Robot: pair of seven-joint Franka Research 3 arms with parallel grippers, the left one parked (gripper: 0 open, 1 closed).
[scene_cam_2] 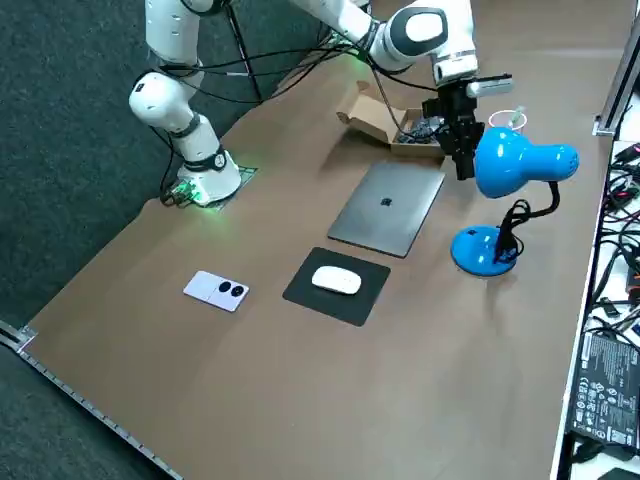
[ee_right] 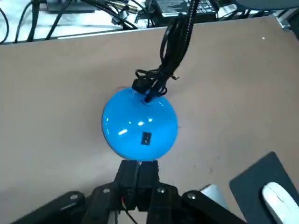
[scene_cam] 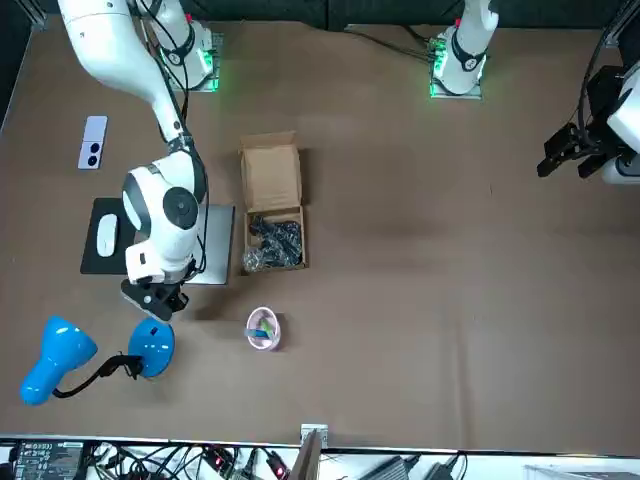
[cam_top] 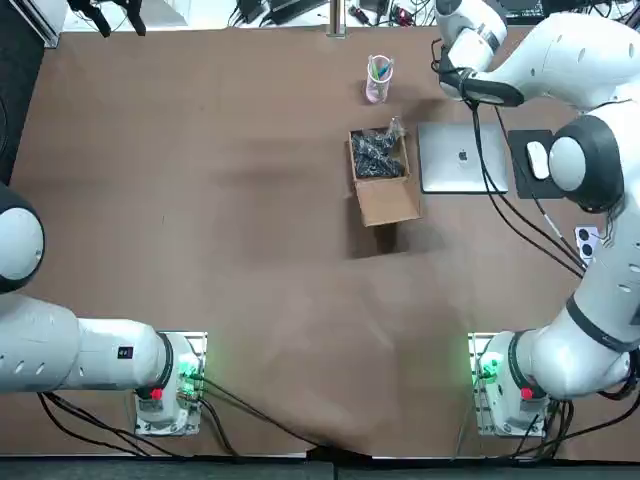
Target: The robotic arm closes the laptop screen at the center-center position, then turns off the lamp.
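Observation:
The silver laptop lies closed and flat on the brown table. The blue desk lamp stands just beyond it, with a round base and a head. A small black switch sits on top of the base. My right gripper hangs above the gap between laptop and lamp base, close to the base edge. Its fingers are shut together with nothing between them. The lamp's black cable leaves the far side of the base.
An open cardboard box holding black items stands beside the laptop. A pink cup with pens is near the far edge. A white mouse on a black pad and a phone lie to the right.

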